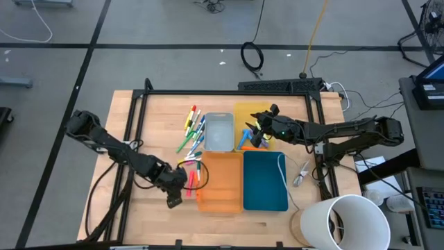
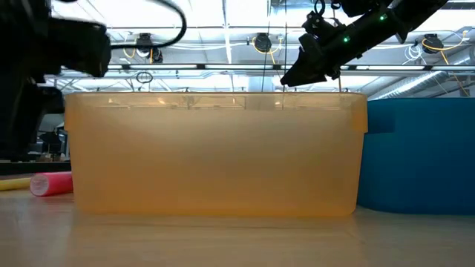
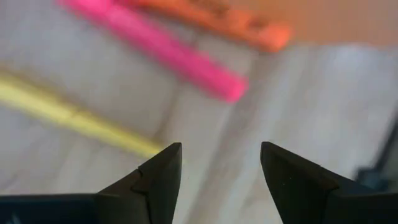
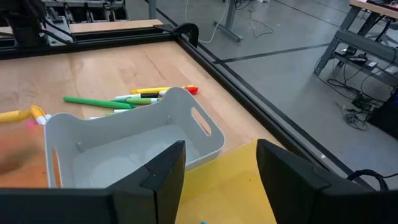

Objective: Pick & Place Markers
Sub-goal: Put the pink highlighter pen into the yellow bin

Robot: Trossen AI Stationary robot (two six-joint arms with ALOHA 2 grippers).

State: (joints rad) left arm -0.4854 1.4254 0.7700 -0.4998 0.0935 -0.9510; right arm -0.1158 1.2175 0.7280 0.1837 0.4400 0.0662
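Observation:
Pink (image 3: 168, 50), orange (image 3: 230, 22) and yellow (image 3: 68, 115) markers lie flat on the wooden table just left of the orange tray (image 1: 220, 182). My left gripper (image 1: 180, 180) hangs over them, tipped steeply down and open (image 3: 221, 165), with nothing between its fingers. More markers (image 1: 193, 128) lie in a loose pile left of the white tray (image 1: 218, 132). My right gripper (image 1: 257, 133) hovers open (image 4: 221, 168) over the yellow tray (image 4: 249, 186), facing the white tray (image 4: 124, 143) and holding nothing. A pink marker end (image 2: 52, 183) shows in the low view.
A blue tray (image 1: 265, 180) sits right of the orange one, with a white cord (image 1: 281, 167) over its edge. A blue T-shaped thing lies in the yellow tray. A white cylinder (image 1: 350, 222) stands at the near right corner. A black frame (image 1: 208, 92) borders the table.

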